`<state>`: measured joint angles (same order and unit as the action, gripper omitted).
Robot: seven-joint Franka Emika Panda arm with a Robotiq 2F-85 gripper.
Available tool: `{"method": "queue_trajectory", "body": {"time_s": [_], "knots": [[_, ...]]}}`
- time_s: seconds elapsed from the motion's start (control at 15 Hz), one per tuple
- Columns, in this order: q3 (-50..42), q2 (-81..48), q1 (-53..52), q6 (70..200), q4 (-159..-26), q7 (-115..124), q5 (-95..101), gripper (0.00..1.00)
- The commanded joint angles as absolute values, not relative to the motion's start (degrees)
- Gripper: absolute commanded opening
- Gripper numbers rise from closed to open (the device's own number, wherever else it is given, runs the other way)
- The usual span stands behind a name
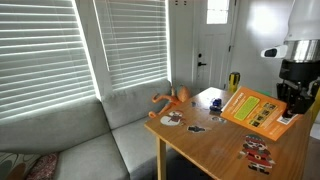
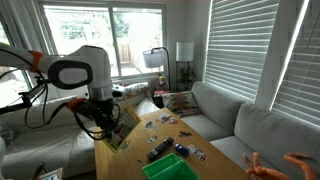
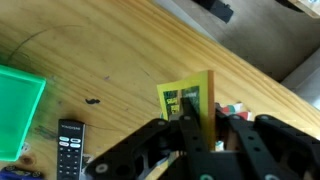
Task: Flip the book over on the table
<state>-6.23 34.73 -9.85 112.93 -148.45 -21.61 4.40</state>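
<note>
The book (image 1: 250, 108), yellow-orange with dark green picture panels, is lifted on one edge and tilts above the wooden table (image 1: 200, 145). My gripper (image 1: 290, 100) is shut on its raised edge. In the wrist view the book (image 3: 190, 95) stands nearly edge-on between the two black fingers (image 3: 200, 122), with the green panel face to the left. In an exterior view the gripper (image 2: 107, 125) holds the book (image 2: 126, 122) over the table.
A bright green box (image 3: 18, 105) and a black remote (image 3: 68, 148) lie on the table close by. Small picture cards (image 1: 258, 150) are scattered over the top. An orange toy (image 1: 170, 98) sits at the table edge by the grey sofa (image 1: 70, 140).
</note>
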Motion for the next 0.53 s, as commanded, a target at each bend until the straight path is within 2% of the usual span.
{"method": "queue_trajectory", "body": {"time_s": [0.0,0.47], "knots": [[-10.19,35.54,-10.66,117.10,-148.88,-28.41,-3.91,0.03],[-16.37,33.14,-12.99,115.80,-148.26,-40.71,-22.18,0.03]]}}
